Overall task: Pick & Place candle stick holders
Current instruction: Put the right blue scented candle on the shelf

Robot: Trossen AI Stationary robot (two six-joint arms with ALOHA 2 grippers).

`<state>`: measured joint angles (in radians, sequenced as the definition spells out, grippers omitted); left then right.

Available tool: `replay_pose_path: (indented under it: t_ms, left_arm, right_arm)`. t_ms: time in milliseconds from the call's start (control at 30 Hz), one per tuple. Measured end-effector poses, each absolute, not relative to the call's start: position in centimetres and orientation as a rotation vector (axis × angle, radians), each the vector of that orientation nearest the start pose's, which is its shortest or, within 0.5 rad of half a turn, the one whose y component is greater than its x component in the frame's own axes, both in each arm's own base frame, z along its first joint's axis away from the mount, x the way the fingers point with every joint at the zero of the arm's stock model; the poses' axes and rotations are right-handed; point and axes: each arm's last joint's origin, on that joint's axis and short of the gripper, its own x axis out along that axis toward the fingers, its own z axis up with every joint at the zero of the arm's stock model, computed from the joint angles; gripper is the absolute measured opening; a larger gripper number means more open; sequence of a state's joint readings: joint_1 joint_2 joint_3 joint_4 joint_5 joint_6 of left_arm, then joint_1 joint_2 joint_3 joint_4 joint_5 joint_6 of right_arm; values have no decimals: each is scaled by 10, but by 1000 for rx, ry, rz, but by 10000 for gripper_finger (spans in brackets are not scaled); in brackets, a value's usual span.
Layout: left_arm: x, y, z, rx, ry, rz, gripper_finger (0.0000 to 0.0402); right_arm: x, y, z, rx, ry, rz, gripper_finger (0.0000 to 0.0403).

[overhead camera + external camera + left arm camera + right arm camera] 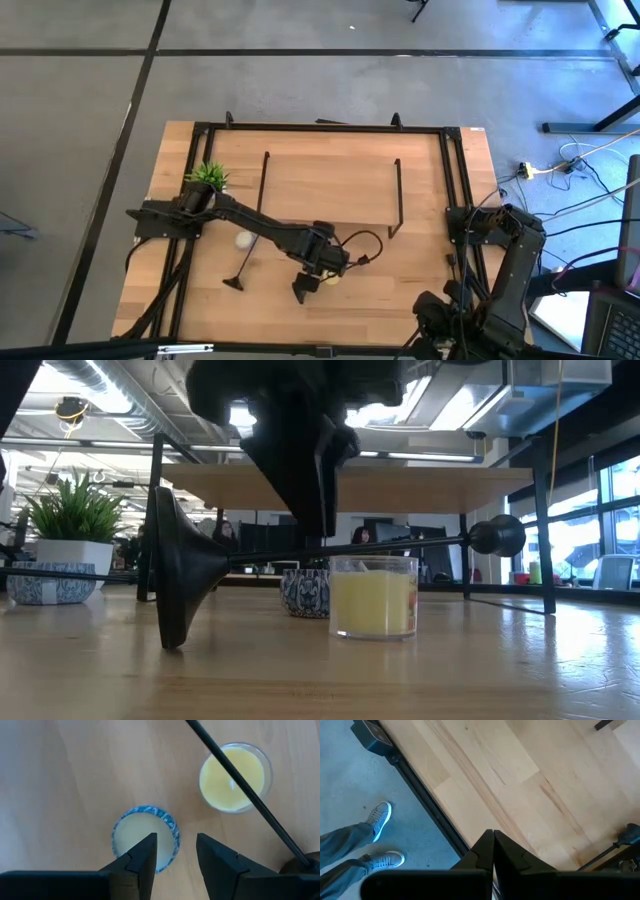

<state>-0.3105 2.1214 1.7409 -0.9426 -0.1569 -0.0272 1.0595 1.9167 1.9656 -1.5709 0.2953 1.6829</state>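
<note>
While the left gripper (pixel 175 857) hangs over the table's middle with its fingers (pixel 142 857) parted and empty, 1 candle stick holder (pixel 248 255) lies toppled just beside it; its thin stem (pixel 240 785) runs as a long diagonal off to one side of the jaws, crossing over the yellow candle (pixel 234 777), not between them; directly below the jaws sits the blue-rimmed candle (pixel 145 837) instead; the left arm is plainly the nearer, so the next move probably needs a sideways shift onto the stem; the right gripper (pixel 492 852), pressed closed on nothing, waits at the table's right edge
</note>
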Motion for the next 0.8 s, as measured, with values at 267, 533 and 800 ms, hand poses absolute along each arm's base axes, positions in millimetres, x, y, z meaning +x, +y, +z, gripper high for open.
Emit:
replay_pose_path:
  t_ms: [267,533,800]
  left_arm:
    - [412,-130,195,256,1301,-99,130]
    - [414,-134,184,266,1321,-98,114]
    - [413,-134,183,303,1324,-72,102]
  right_arm:
    - [181,306,328,464,1220,-479,10]
    - [181,306,328,467,1220,-480,10]
    - [181,306,328,466,1217,-481,10]
